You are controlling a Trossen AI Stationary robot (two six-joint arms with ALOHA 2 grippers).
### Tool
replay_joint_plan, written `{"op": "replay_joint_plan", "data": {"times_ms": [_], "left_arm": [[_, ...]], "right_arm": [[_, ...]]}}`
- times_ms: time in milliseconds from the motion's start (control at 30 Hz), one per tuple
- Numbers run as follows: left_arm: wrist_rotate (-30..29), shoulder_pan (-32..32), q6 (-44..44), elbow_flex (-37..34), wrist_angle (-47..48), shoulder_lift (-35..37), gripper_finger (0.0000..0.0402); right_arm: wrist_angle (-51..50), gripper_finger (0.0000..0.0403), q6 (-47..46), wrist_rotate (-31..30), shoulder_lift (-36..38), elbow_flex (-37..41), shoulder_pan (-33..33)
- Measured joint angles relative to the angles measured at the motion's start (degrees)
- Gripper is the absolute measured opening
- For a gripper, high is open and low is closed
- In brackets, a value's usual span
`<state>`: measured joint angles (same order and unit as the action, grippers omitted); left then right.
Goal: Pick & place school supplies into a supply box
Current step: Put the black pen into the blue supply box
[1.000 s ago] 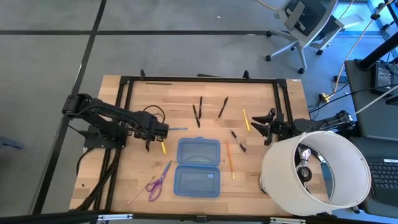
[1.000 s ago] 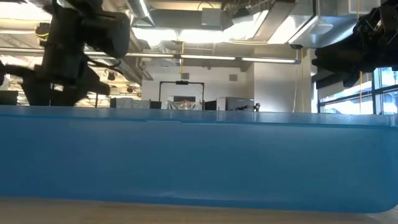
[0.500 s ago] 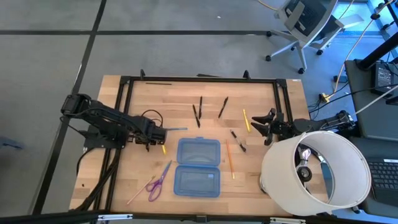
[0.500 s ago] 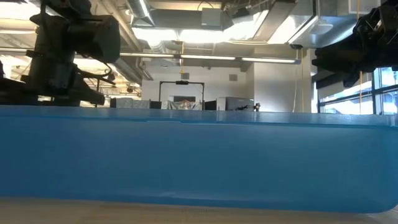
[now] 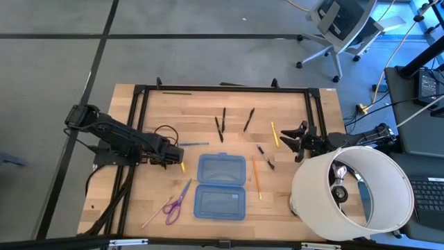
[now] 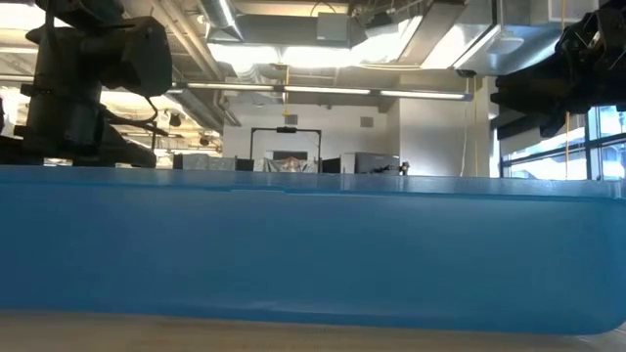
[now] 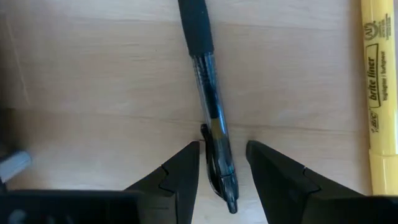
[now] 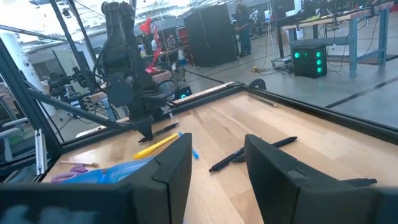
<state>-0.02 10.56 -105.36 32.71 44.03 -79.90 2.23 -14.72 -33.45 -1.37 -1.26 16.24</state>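
Even bright overhead light; ceiling strips glare above supply box (image 6: 313,254), whose near wall blurs; soft shadows on table (image 5: 291,208).

From table height the supply box (image 6: 313,254) walls off nearly everything, so my supplies are hidden there. My left wrist camera crops the yellow highlighter (image 7: 379,93) at the edge.

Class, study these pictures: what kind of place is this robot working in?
Probably a robotics lab or workshop: bare ceiling ducts overhead, equipment racks on a concrete floor, and an office chair beside the wooden table.
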Motion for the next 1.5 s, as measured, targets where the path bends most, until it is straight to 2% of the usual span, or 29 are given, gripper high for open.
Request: {"op": "replay_joint_plan", "data": {"times_ms": [367, 700, 833, 1067, 1267, 1500], "left_arm": [[0.28, 0.18, 2.43, -0.57, -0.13, 1.42, 0.0136], [-0.62, 0.22, 7.03, -0.52, -0.78, 1.42, 0.0063], [-1.01, 0.27, 9.09, -0.50, -0.61, 1.42, 0.0046], [-1.39, 0.27, 11.28, 0.05, -0.08, 1.53, 0.0042], [-1.21, 0.31, 14.12, 3.70, 4.29, 2.58, 0.0038], [-1.56, 0.28, 21.49, 8.94, 3.28, 4.58, 0.0041]], "right_arm": [[-0.02, 0.0152, 0.30, -0.02, 0.00, 0.00, -0.01], [-0.02, 0.0152, 0.31, -0.02, 0.00, 0.00, 0.02], [-0.02, 0.0152, 0.31, 0.00, 0.00, 0.00, 0.00], [-0.02, 0.0152, 1.13, 0.00, -0.02, -0.01, 0.01], [-0.02, 0.0152, 1.80, 0.00, 0.00, 0.00, 0.01], [-0.02, 0.0152, 1.92, -0.02, -0.02, 0.00, -0.01]]}}
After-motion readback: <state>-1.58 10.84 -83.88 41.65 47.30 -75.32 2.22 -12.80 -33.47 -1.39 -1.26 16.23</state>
